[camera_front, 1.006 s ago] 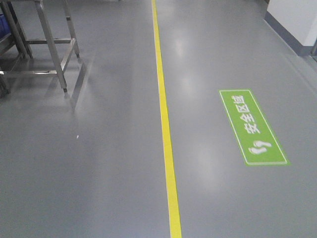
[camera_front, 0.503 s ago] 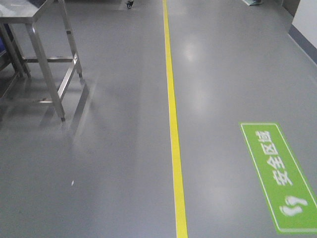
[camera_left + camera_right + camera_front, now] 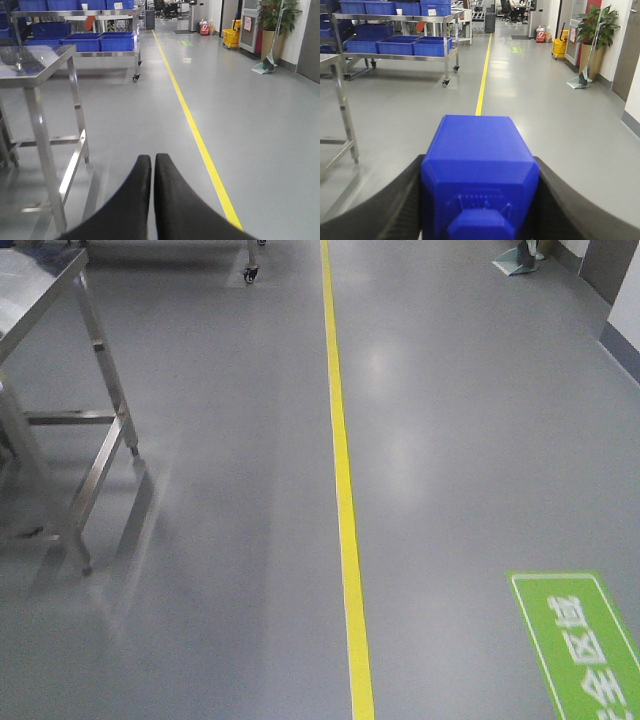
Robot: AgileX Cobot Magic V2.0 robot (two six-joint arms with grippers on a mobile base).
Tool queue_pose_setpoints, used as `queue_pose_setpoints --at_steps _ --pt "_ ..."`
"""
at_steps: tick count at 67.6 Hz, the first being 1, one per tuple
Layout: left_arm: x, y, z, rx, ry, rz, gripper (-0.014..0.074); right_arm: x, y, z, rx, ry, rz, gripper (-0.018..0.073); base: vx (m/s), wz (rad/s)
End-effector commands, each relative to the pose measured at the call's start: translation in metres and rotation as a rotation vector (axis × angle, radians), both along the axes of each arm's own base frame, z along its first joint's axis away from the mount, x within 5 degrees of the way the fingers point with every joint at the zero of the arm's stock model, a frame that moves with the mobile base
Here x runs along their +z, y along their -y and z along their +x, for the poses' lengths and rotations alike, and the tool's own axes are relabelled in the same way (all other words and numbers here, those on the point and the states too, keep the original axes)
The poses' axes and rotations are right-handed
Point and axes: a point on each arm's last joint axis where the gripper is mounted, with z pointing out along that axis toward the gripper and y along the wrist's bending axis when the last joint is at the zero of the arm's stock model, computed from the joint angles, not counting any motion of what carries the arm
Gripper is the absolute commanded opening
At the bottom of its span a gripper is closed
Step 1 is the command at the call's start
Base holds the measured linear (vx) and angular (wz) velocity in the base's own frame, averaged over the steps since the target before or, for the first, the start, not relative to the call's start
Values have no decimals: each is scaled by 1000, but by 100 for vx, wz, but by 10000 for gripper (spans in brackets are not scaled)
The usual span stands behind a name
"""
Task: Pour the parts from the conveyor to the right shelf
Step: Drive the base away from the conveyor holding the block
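Blue bin (image 3: 480, 145) sits clamped in the right gripper (image 3: 480, 172); the left gripper (image 3: 152, 159) is closed, empty.

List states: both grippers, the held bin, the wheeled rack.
left gripper: shut, empty.
right gripper: shut on blue bin.
blue bin: gripped on both sides, contents not visible.
wheeled rack: standing, shelves loaded with blue trays.

Factory floor: racked bins (image 3: 395, 46), yellow line (image 3: 345, 510)
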Motion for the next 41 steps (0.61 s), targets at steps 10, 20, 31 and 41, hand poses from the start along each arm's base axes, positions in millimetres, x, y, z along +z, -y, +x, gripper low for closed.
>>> queue_pose_setpoints --at_steps 10,20,31,41 --pt "13 0 -1 -7 93 -10 -6 15 1 0 -14 95 -6 -9 88 -1" --pt "13 0 -1 -7 94 -10 -6 15 1 0 -14 95 -6 -9 88 4" --pt "13 0 -1 -7 94 -10 -6 15 1 0 -14 95 -6 -9 89 5" --pt "13 0 -1 -7 94 -10 -6 15 1 0 -14 95 -6 -9 89 4"
